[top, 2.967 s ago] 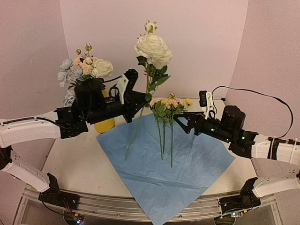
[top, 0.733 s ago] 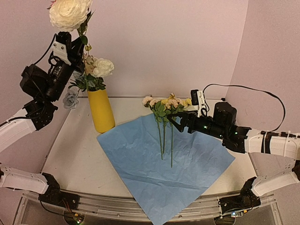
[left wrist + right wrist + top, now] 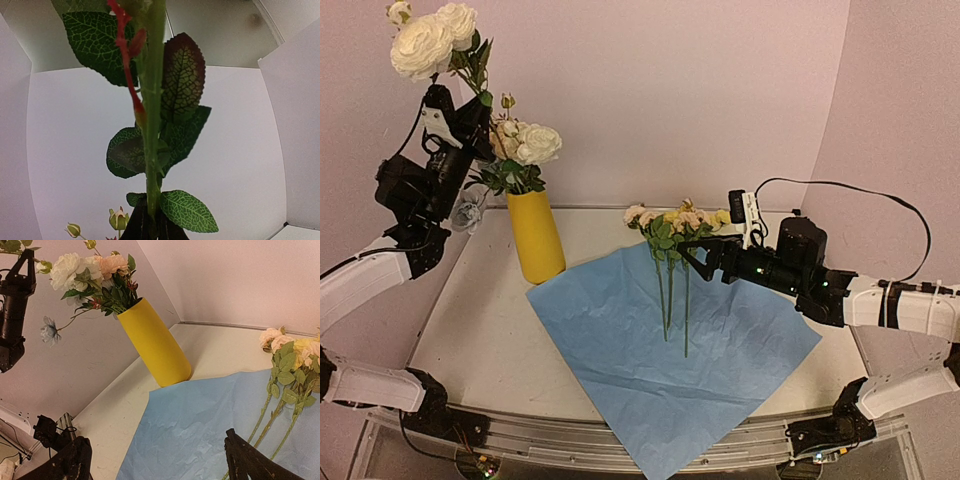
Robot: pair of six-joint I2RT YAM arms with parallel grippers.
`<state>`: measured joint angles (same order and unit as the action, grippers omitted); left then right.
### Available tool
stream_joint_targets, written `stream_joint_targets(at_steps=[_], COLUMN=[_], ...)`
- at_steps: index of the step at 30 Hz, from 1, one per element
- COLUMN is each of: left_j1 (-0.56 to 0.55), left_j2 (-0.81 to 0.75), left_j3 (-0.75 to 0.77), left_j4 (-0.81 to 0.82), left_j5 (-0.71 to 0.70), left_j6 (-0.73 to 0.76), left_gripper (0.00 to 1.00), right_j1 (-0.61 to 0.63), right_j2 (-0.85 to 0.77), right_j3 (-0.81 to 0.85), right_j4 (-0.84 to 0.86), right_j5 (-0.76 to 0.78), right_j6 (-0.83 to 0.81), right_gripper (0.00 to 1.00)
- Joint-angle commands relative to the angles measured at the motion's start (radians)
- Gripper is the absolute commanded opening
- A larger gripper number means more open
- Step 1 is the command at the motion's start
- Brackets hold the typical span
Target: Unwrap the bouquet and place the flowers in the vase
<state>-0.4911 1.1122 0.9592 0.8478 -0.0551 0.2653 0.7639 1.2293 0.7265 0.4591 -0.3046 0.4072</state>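
Though left wrist sees only stem (image 3: 152, 125), top view shows bloom (image 3: 420, 47).

One yellow vase (image 3: 538, 238), one blue paper sheet (image 3: 650, 385), three flower stems (image 3: 668, 295), one raised white rose (image 3: 423, 47).

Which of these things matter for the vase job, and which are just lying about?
Job: yellow vase; white rose stem in left pincer; small pink and yellow flowers; blue wrapping paper.
Lying about: peach blooms; pale blue bloom, both in the vase.
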Motion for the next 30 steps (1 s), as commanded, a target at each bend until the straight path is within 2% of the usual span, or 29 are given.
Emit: stream_joint_targets(at_steps=[1, 6, 10, 16, 24, 30], left_j1=[0.016, 0.038, 0.046, 0.046, 0.046, 0.046], left_j2=[-0.003, 0.026, 0.06, 0.115, 0.12, 0.128], left_j3=[-0.055, -0.129, -0.135, -0.127, -0.175, -0.244], left_j4=[0.087, 0.097, 0.082, 0.0, -0.027, -0.03], left_j5=[-0.011, -0.061, -0.168, -0.223, -0.202, -0.135], left_j6=[-0.058, -0.08, -0.134, -0.187, -0.244, -0.302], left_gripper=[0.0, 0.0, 0.0, 0.0, 0.0, 0.0], right_j1=[0.002, 0.002, 0.002, 0.002, 0.002, 0.001], right_j2=[-0.025, -0.027, -0.028, -0.019, -0.01, 0.001], right_j3=[0.003, 0.001, 0.002, 0.012, 0.018, 0.025], right_j4=[0.033, 0.032, 0.033, 0.033, 0.033, 0.032], right_j5=[0.0, -0.002, -0.003, -0.006, -0.006, -0.008], right_j6=[-0.012, -0.012, -0.014, -0.015, -0.017, -0.019], right_gripper=[0.93, 0.93, 0.93, 0.93, 0.93, 0.93])
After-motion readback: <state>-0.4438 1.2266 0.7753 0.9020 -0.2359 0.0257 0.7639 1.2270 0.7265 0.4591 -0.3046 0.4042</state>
